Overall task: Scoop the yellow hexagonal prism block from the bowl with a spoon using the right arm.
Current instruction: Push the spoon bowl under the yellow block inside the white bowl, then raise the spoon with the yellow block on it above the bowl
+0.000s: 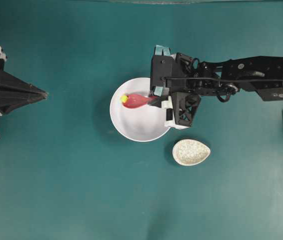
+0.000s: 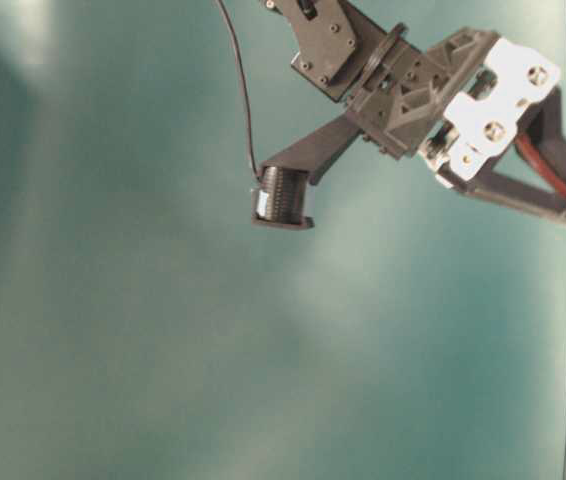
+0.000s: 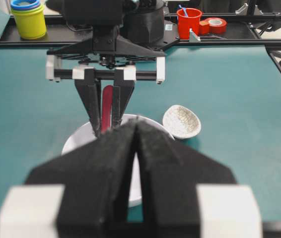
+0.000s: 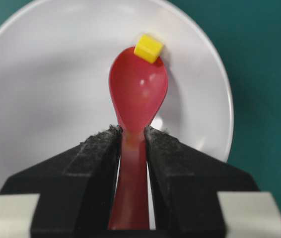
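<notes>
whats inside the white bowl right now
The pink-red spoon, its handle clamped in the right gripper, and the tiny yellow block at the scoop's far tip. The bowl's right side is hidden under the arm in the overhead view.

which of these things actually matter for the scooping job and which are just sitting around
Part of the job:
- yellow hexagonal prism block, at the tip of the spoon's scoop
- spoon, handle gripped by the right gripper
- bowl

Just lying about:
- speckled spoon rest, beside the bowl
- left gripper, shut, idle
- yellow cup, red cup and tape roll beyond the table
</notes>
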{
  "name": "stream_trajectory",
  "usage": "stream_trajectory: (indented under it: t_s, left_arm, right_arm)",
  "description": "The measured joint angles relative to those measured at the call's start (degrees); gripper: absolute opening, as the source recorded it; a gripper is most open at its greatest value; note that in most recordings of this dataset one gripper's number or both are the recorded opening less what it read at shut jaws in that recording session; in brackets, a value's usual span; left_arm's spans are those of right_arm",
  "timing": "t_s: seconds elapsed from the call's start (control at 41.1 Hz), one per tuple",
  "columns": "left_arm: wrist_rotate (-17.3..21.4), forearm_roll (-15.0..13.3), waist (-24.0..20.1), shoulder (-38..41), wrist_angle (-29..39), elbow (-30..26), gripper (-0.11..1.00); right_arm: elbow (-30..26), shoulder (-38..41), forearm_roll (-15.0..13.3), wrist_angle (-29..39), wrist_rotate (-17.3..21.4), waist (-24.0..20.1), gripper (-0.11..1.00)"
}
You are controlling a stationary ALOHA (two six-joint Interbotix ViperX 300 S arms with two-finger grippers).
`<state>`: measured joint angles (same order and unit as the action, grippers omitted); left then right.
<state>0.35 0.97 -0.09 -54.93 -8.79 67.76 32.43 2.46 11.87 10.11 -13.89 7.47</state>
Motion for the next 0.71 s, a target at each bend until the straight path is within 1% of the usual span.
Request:
stream_trajectory:
  t_s: [0.268,0.511,0.705]
  left_arm:
    - [0.00,0.00,0.00,0.00,0.00,0.00,0.00]
    - [0.00,0.00,0.00,0.00,0.00,0.00,0.00]
    - [0.00,0.00,0.00,0.00,0.09,0.00,0.00]
  right_arm:
    - [1.14,-0.44,0.00,-2.90,0.00,0.00,0.24]
    - [4.66,-3.16,0.00,-6.86,0.53,-1.32,0.24]
    - [8.26,-6.68,0.00,-12.57,0.62,-2.99,0.24]
